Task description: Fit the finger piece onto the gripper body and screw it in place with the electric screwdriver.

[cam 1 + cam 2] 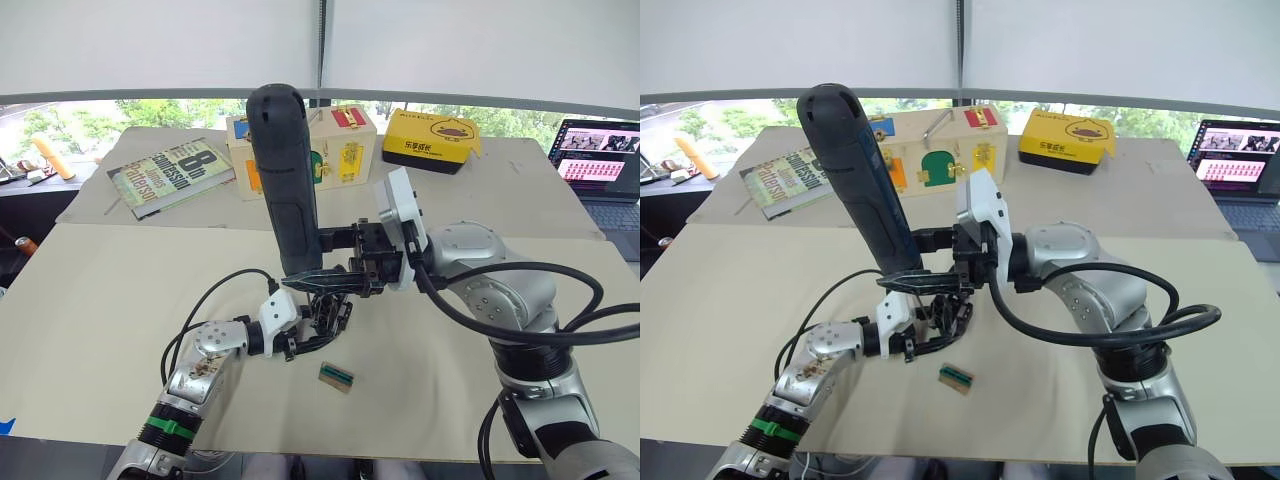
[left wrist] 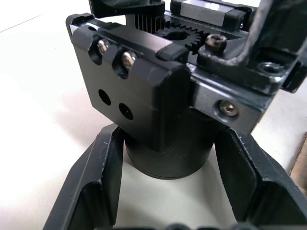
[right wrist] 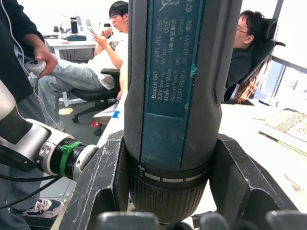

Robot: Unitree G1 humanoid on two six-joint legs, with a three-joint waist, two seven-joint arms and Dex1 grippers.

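The right gripper (image 1: 335, 278) is pinching the thick dark navy-black cylindrical electric screwdriver (image 1: 285, 180) near its lower end, holding it nearly upright over the middle of the tan table (image 1: 100, 300), tip down. Directly beneath it, the left gripper (image 1: 318, 335) is clamping its two black fingers (image 2: 103, 177) around the round base of the small black blocky gripper body (image 2: 144, 91), which is sitting on the table around its middle. The left wrist view is showing two seated screws, two open holes and a toothed gear on that body, details the head views are not resolving. The finger piece cannot be told apart there. Just beside the body, one small flat green-and-tan rectangle (image 1: 336, 376) is lying. Along the far edge, one book (image 1: 170, 176), one wooden latch box (image 1: 940, 150) and one yellow box (image 1: 430, 140) are resting, with a laptop (image 1: 600, 160) at the far right corner. The right wrist view is showing three people (image 3: 110, 43) behind the screwdriver.
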